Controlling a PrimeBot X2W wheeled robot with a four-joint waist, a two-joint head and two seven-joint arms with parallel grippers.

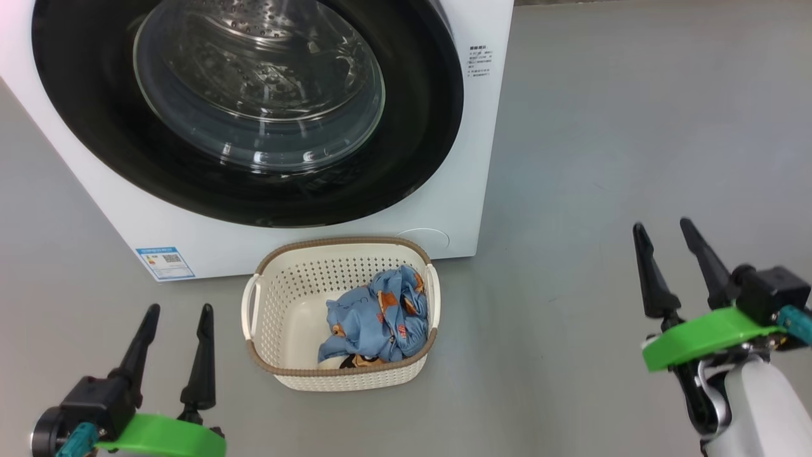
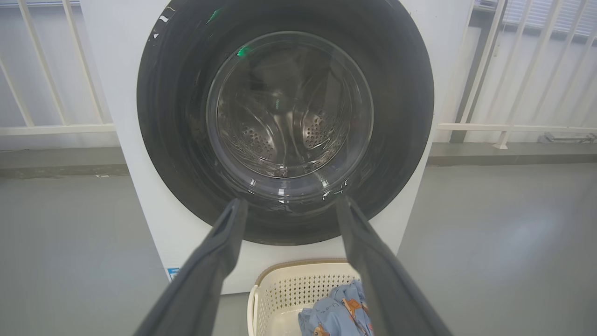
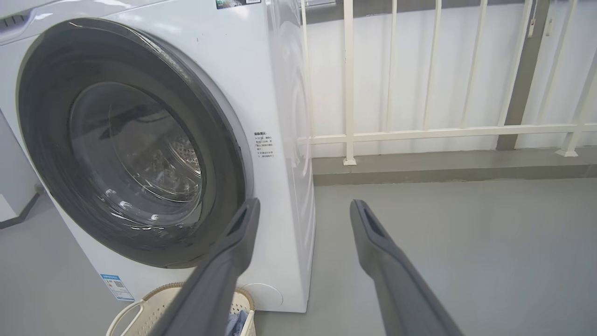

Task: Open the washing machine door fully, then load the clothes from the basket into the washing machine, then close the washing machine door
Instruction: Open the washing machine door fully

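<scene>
— As the two grippers sit nearest the robot, how do they stand?

— The left gripper [image 1: 179, 311] hovers at about door height, to the left of the basket [image 1: 298, 279], and the right gripper [image 1: 661, 227] is well off on the other side. Each has its fingers spread wide, with nothing between them.

— And the clothes?

— The clothes [image 1: 380, 317] lie bunched in the basket's right half. The basket is on the floor, close up against the washer [image 1: 482, 158]. The door [image 1: 412, 127] is shut, so the first step looks not yet begun.

— What could go wrong?

— Most likely the door. Its black rim is glossy and no handle shows plainly, so a finger that hooks the edge badly may slip off. The basket sits right under the door's lower arc, and a low arm might knock it. Later, loose cloth may trail over the opening and get pinched as the door closes.

— The count?

— Two grippers, one basket with two white handles, one washer, one door. One blue bundle shows, with a darker scrap beneath it. How many garments it holds cannot be told. Farthest off, one white railing [image 3: 419, 133].
</scene>
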